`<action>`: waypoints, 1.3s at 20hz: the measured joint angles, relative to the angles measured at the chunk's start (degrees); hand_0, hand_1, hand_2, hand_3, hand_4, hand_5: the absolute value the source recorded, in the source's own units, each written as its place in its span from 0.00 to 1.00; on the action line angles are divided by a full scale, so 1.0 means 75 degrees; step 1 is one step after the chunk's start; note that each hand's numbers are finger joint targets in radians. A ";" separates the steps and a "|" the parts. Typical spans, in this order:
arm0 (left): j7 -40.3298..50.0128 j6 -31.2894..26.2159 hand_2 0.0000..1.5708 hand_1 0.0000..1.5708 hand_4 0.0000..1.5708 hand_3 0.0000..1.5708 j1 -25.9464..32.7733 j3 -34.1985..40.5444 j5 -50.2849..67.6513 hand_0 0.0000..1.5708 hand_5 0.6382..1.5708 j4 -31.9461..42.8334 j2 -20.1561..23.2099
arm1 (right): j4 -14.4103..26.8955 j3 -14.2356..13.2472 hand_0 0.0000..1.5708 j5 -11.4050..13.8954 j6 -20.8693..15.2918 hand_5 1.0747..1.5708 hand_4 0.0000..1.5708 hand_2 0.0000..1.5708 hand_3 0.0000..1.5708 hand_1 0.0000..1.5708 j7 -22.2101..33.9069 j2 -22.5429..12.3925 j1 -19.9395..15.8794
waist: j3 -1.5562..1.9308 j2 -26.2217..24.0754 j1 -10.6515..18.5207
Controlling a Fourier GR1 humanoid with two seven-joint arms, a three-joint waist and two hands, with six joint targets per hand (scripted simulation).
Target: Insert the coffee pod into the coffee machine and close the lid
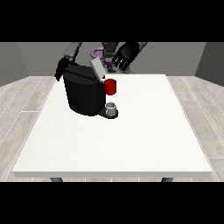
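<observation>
Behind the black coffee machine [85, 95], whose lid [97, 69] stands raised, my hand at the view's right [123, 59] hovers, fingers relaxed, holding nothing.

A bare test room, more like a lab than a home. Plain grey walls [26, 61] close it in behind, and pale wood-look planks cover the floor [22, 105]. One large white table [131, 144] on dark legs fills the middle. A black coffee machine [83, 94] stands near the table's far left corner, with the humanoid robot [105, 50] behind the far edge.
</observation>
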 measured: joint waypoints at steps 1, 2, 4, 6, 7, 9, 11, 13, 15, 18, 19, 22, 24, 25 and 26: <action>-0.0008 -0.0011 0.82 0.78 0.30 0.79 -0.0085 0.0050 0.0013 0.78 1.00 0.0029 0.0068 | -0.0015 -0.0075 0.00 -0.0050 0.0050 1.00 0.00 0.00 0.00 0.00 0.0006 -0.0079 -0.0088 | 0.0001 0.0100 -0.0019; 0.0039 0.0046 0.82 0.78 0.30 0.78 -0.0136 0.0059 -0.0002 0.78 1.00 0.0065 0.0028 | -0.0051 -0.0040 0.00 -0.0025 0.0028 1.00 0.00 0.00 0.00 0.00 0.0060 -0.0048 -0.0130 | 0.0000 0.0137 -0.0053; 0.0111 -0.0001 0.83 0.81 0.30 0.80 -0.0391 0.0114 -0.0001 0.81 1.00 0.0129 0.0095 | -0.0052 -0.0078 0.00 -0.0032 0.0027 1.00 0.04 0.00 0.00 0.00 0.0120 -0.0077 -0.0300 | 0.0000 0.0298 -0.0095; 0.0023 0.0002 0.83 0.80 0.31 0.79 -0.0573 0.0159 -0.0010 0.80 1.00 0.0179 0.0223 | -0.0058 -0.0128 0.00 -0.0011 -0.0052 1.00 0.07 0.00 0.00 0.00 0.0139 -0.0088 -0.0475 | -0.0001 0.0568 -0.0137; 0.0026 0.0057 0.82 0.78 0.31 0.79 -0.0648 0.0168 -0.0041 0.78 1.00 0.0216 0.0252 | -0.0097 -0.0117 0.00 -0.0018 -0.0060 1.00 0.06 0.00 0.00 0.00 0.0128 -0.0060 -0.0537 | 0.0001 0.0674 -0.0210; -0.0098 0.0098 0.81 0.77 0.30 0.79 -0.0568 0.0131 -0.0072 0.77 1.00 0.0272 0.0224 | -0.0129 -0.0166 0.00 -0.0032 -0.0068 1.00 0.00 0.00 0.00 0.00 0.0221 -0.0101 -0.0584 | 0.0000 0.0714 -0.0186; -0.0175 0.0136 0.80 0.76 0.29 0.78 -0.0642 0.0172 -0.0099 0.76 1.00 0.0389 0.0332 | -0.0246 -0.0109 0.00 0.0030 -0.0072 1.00 0.00 0.00 0.00 0.00 0.0358 -0.0123 -0.0685 | 0.0000 0.0830 -0.0278; -0.0201 0.0174 0.80 0.76 0.30 0.78 -0.0673 0.0167 -0.0126 0.76 1.00 0.0452 0.0318 | -0.0265 -0.0102 0.00 0.0048 -0.0089 1.00 0.12 0.00 0.00 0.00 0.0367 -0.0118 -0.0721 | 0.0000 0.0894 -0.0295; -0.0149 0.0174 0.82 0.79 0.28 0.79 -0.0782 0.0189 -0.0138 0.79 1.00 0.0507 0.0330 | -0.0240 -0.0070 0.00 0.0065 -0.0093 1.00 0.10 0.00 0.00 0.00 0.0220 -0.0082 -0.0695 | 0.0000 0.0986 -0.0334; -0.0181 0.0121 0.82 0.80 0.27 0.77 -0.0838 0.0185 -0.0149 0.80 1.00 0.0579 0.0331 | -0.0201 -0.0104 0.00 0.0084 -0.0196 1.00 0.00 0.00 0.00 0.00 0.0211 -0.0034 -0.0742 | 0.0001 0.1030 -0.0298; -0.0208 0.0071 0.82 0.79 0.27 0.78 -0.0857 0.0201 -0.0137 0.79 1.00 0.0609 0.0366 | -0.0186 -0.0137 0.00 0.0063 -0.0171 1.00 0.02 0.00 0.00 0.00 0.0196 -0.0070 -0.0736 | 0.0001 0.1040 -0.0294; -0.0219 0.0112 0.78 0.76 0.28 0.76 -0.0850 0.0174 -0.0164 0.76 1.00 0.0655 0.0271 | -0.0164 -0.0222 0.00 0.0011 -0.0116 1.00 0.06 0.00 0.00 0.00 0.0251 -0.0158 -0.0844 | 0.0002 0.1033 -0.0264; -0.0222 0.0126 0.79 0.76 0.27 0.76 -0.0888 0.0173 -0.0168 0.76 1.00 0.0657 0.0234 | -0.0084 -0.0265 0.00 -0.0009 -0.0127 1.00 0.00 0.00 0.00 0.00 0.0216 -0.0158 -0.0864 | 0.0005 0.1065 -0.0225; -0.0258 0.0171 0.80 0.76 0.27 0.76 -0.0813 0.0195 -0.0175 0.76 1.00 0.0698 0.0266 | -0.0138 -0.0214 0.00 0.0006 -0.0059 1.00 0.00 0.00 0.00 0.00 0.0199 -0.0186 -0.0726 | 0.0004 0.1012 -0.0299; -0.0263 0.0166 0.79 0.74 0.27 0.76 -0.0881 0.0182 -0.0185 0.74 1.00 0.0678 0.0259 | -0.0093 -0.0292 0.00 -0.0030 -0.0046 1.00 0.00 0.00 0.00 0.00 0.0202 -0.0245 -0.0823 | 0.0005 0.1068 -0.0269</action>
